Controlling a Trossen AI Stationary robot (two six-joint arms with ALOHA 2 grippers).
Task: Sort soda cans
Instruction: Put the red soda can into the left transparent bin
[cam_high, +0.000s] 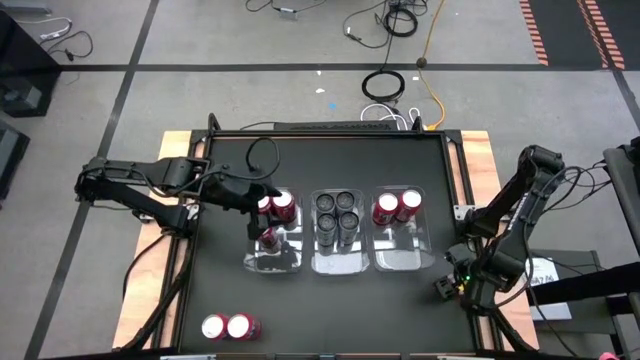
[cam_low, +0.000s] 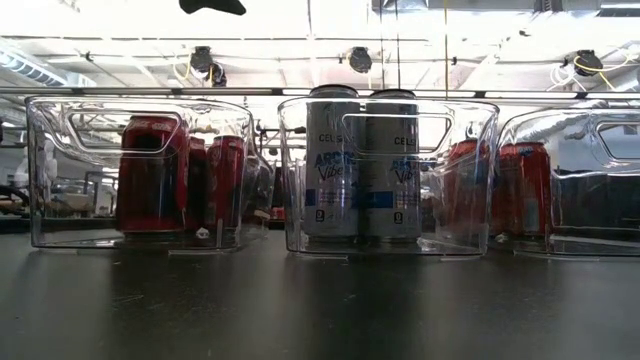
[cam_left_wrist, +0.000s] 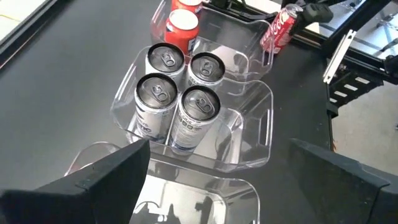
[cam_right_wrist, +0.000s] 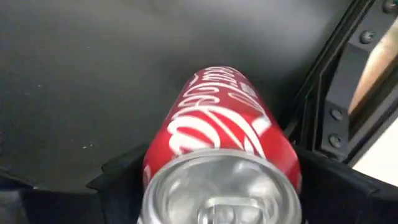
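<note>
Clear bins hold sorted soda cans. The left bin (cam_high: 272, 262) has red cans (cam_high: 283, 207). Several silver-white cans (cam_left_wrist: 177, 93) stand upright in the middle bin (cam_high: 337, 265). Two red cans (cam_high: 397, 208) stand in the right bin (cam_high: 400, 262). Two more red cans (cam_high: 227, 327) sit on the table near its front left. My left gripper (cam_high: 262, 203) hovers open over the left bin with nothing between its fingers. My right gripper (cam_high: 447, 287), by the table's right edge, is shut on one red can (cam_right_wrist: 217, 130). My right gripper pinches the red can's upper wall, just below the silver top (cam_right_wrist: 221, 186), between its two fingers (cam_right_wrist: 121, 180). The fingers come from above, pointing down. The can stays upright below them. Whether its base touches the table cannot be told.
The table's raised right frame (cam_right_wrist: 339, 93) runs close beside the held can. Bare black tabletop (cam_high: 340, 320) lies in front of the three bins. Wooden side boards and cables border the table beyond its edges.
</note>
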